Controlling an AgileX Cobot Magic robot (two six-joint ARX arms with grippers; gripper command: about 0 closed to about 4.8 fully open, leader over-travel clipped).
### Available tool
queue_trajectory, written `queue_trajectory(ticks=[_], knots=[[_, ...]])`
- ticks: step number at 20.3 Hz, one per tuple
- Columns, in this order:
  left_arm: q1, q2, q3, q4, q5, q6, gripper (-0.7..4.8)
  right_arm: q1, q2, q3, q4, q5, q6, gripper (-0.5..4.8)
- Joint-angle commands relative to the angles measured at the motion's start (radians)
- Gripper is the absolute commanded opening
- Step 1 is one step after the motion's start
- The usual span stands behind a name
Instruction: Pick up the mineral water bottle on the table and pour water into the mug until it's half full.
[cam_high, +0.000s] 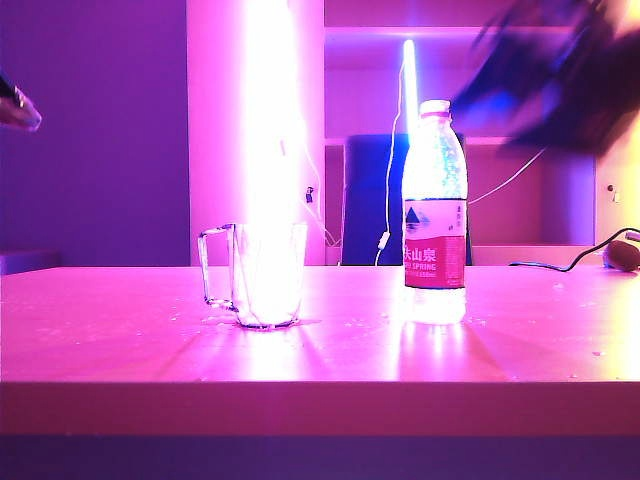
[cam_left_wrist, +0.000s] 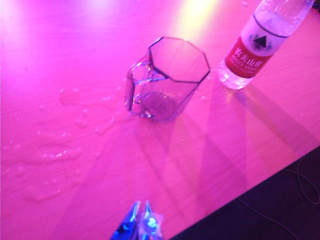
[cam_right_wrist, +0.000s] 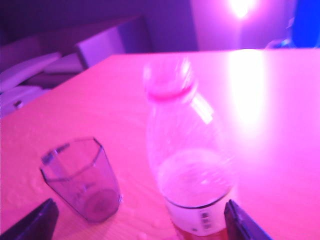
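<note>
The mineral water bottle (cam_right_wrist: 192, 165) stands uncapped beside the empty mug (cam_high: 256, 275). The right end effector (cam_right_wrist: 140, 220), wide open and empty, should straddle the bottle's middle squarely before closing. The left end effector (cam_left_wrist: 141, 225) hangs back, seemingly shut, empty.

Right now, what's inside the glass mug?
The mug looks empty: the left wrist view looks down through its open top to the bare glass bottom. The pink light makes a thin film of water hard to rule out. Spilled water lies on the table beside it.
</note>
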Motion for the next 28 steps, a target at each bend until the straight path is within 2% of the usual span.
queue_trajectory(ticks=[1,4,10,11,12,15,16,19,20,22,23,24,28], knots=[[0.001,-0.003,0.005,0.004,0.004,-0.003,-0.05,0.041,0.27,0.019,0.371,0.091,0.003,4.79],[0.001,-0.003,0.005,0.004,0.004,-0.003,-0.05,0.043,0.417,0.063,0.43,0.106,0.003,4.79],[-0.001,-0.003,0.005,0.003,0.005,-0.003,-0.05,0.047,0.611,0.241,0.393,0.099,0.005,4.79],[-0.001,-0.003,0.005,0.004,0.005,-0.003,-0.05,0.051,0.623,0.267,0.35,0.099,0.004,4.29],[-0.001,-0.003,0.005,0.004,0.005,-0.003,-0.05,0.053,0.62,0.28,0.319,0.098,0.003,3.34],[-0.001,-0.003,0.005,0.004,0.005,-0.003,-0.05,0.058,0.577,0.285,0.298,0.098,-0.02,2.47],[-0.001,-0.003,0.005,0.004,0.004,-0.003,-0.05,0.06,0.532,0.287,0.243,0.098,-0.073,2.03],[-0.001,-0.003,0.005,0.004,0.004,-0.003,-0.05,0.079,0.406,0.33,-0.026,0.106,-0.214,2.03],[0.0,-0.003,0.005,0.004,0.004,-0.003,-0.05,0.114,0.35,0.391,-0.228,0.158,-0.332,2.05],[0.0,-0.003,0.005,0.004,0.004,-0.003,-0.05,0.16,0.323,0.459,-0.389,0.245,-0.454,2.24],[0.0,-0.003,0.005,0.004,0.004,-0.003,-0.05,0.222,0.324,0.55,-0.543,0.351,-0.581,2.36],[0.0,-0.003,0.005,0.007,0.003,0.0,-0.05,0.263,0.34,0.607,-0.612,0.434,-0.641,2.39],[0.002,-0.003,0.005,0.039,0.0,0.004,-0.05,0.346,0.425,0.712,-0.673,0.693,-0.771,2.42]])
